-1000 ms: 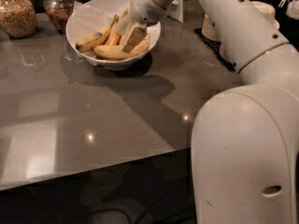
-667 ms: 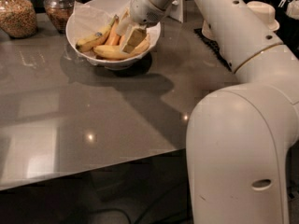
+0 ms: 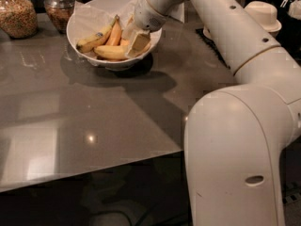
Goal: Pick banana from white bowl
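The white bowl (image 3: 80, 20), lined with crumpled white paper, stands at the back of the grey table (image 3: 94, 121). The plain bright-yellow banana (image 3: 109, 53) lies at the front of the bowl. A spotted banana with a blue sticker (image 3: 94, 39) and an orange-toned banana (image 3: 114, 33) lie behind it. My gripper (image 3: 134, 38) reaches down into the right side of the bowl, at the right end of the plain yellow banana, and hides that end.
Two glass jars of food (image 3: 16, 14) (image 3: 59, 6) stand at the back left. White dishes (image 3: 264, 14) sit at the back right. My arm (image 3: 235, 126) fills the right side. The table's front edge runs across the lower left.
The gripper has stayed at the banana's right end in the bowl. My arm's large body has shifted slightly to the left. The bananas have not moved.
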`<act>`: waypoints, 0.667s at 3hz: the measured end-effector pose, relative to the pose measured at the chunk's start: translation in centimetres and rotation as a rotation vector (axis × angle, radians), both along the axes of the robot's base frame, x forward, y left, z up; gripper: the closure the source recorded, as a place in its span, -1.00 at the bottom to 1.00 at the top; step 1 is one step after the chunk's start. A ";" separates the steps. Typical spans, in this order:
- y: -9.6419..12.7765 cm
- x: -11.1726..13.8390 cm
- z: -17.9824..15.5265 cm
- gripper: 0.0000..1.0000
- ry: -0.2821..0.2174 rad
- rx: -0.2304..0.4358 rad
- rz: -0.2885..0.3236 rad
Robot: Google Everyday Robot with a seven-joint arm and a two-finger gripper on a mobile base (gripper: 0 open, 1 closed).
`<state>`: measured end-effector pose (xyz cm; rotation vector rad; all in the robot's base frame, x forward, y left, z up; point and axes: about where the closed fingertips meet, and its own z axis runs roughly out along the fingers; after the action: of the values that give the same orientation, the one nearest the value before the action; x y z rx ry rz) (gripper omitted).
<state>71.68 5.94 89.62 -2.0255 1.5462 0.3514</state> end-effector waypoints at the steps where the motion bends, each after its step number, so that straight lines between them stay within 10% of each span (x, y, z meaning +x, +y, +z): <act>1: -0.2 0.6 -1.0 -0.14 0.003 -0.008 -0.017; 2: 1.3 2.3 -2.1 -0.14 -0.010 0.010 -0.038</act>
<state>73.94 7.25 87.49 -1.9849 1.5711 0.3332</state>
